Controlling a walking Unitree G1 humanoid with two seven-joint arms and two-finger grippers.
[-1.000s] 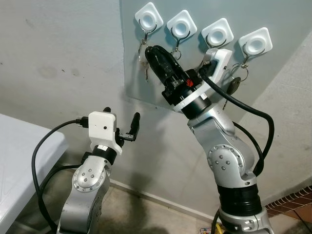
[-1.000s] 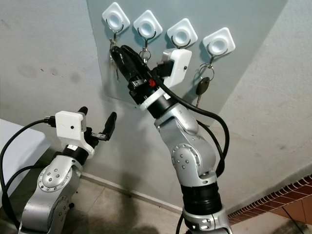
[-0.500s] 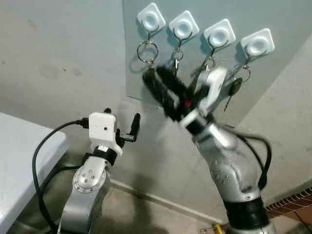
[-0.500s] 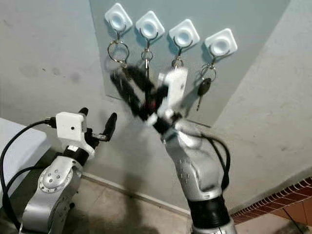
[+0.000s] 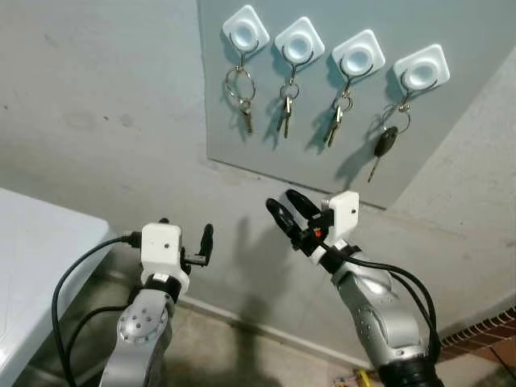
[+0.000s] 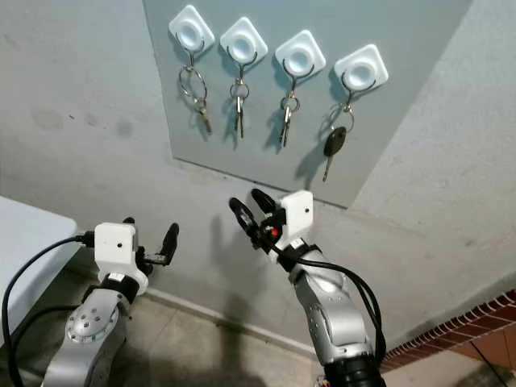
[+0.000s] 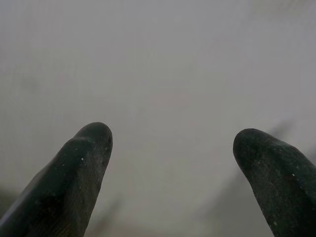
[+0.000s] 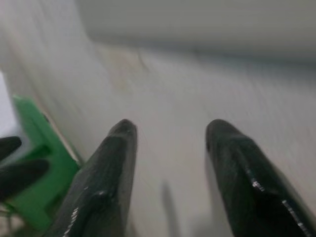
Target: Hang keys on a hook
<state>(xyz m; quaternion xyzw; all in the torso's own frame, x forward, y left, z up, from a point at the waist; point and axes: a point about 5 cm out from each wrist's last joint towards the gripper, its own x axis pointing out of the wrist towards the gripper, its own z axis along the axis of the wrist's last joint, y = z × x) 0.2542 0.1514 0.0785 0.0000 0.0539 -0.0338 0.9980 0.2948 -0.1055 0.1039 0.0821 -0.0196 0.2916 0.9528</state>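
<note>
Green object (image 8: 37,182), blurred beyond telling.

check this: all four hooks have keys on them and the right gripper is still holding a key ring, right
Not quite. All four hooks do carry keys, but the right gripper is open and holds nothing, below the board. The left eye view shows this.

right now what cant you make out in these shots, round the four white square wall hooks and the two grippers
- Key teeth on the silver keys: too small in the eye views.
- Green object in the right wrist view: blurred and partly behind a black finger.
- Left wrist view: plain blurred wall beyond the left gripper.
- White table: cut off by the left edge of the eye view.
</note>
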